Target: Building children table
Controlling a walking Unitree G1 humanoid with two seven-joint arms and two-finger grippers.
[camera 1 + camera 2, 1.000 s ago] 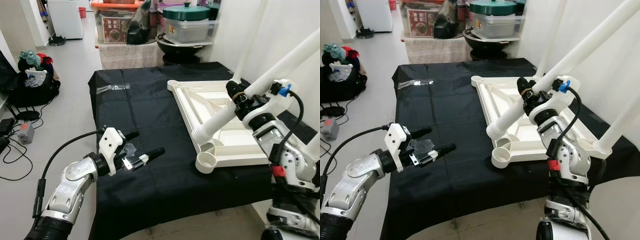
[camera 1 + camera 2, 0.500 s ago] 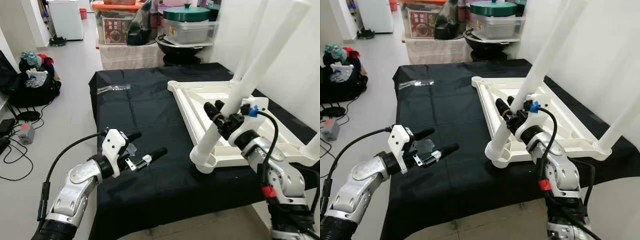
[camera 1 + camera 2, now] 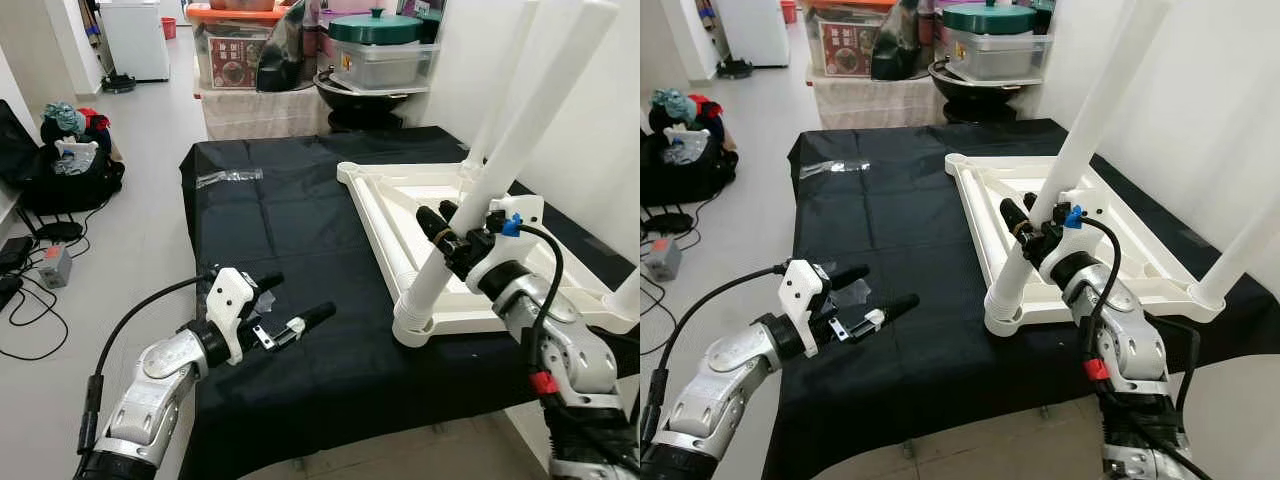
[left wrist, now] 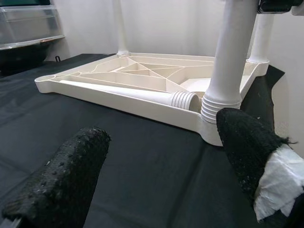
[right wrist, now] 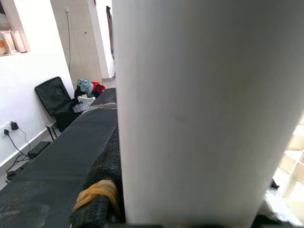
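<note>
The white tabletop (image 3: 430, 195) lies upside down on the black-clothed table (image 3: 270, 225). My right gripper (image 3: 452, 232) is shut on a white leg (image 3: 520, 130), which stands nearly upright with its ribbed end in the near-left corner socket (image 3: 414, 326). In the right wrist view the leg (image 5: 199, 109) sits against a black finger (image 5: 102, 190). Two more legs stand at the far corner (image 3: 497, 95) and the right corner (image 3: 625, 295). Another leg (image 4: 142, 94) lies inside the tabletop. My left gripper (image 3: 292, 299) hovers open over the cloth, left of the socket, holding nothing.
A clear plastic bag (image 3: 228, 177) lies on the cloth at the back left. Storage boxes and a green-lidded pot (image 3: 375, 40) stand behind the table. Bags and cables (image 3: 60, 160) lie on the floor to the left. A white wall stands close on the right.
My right gripper has swung the leg from a slant to nearly upright, and its ribbed end now sits in the corner socket. The left gripper has barely moved.
</note>
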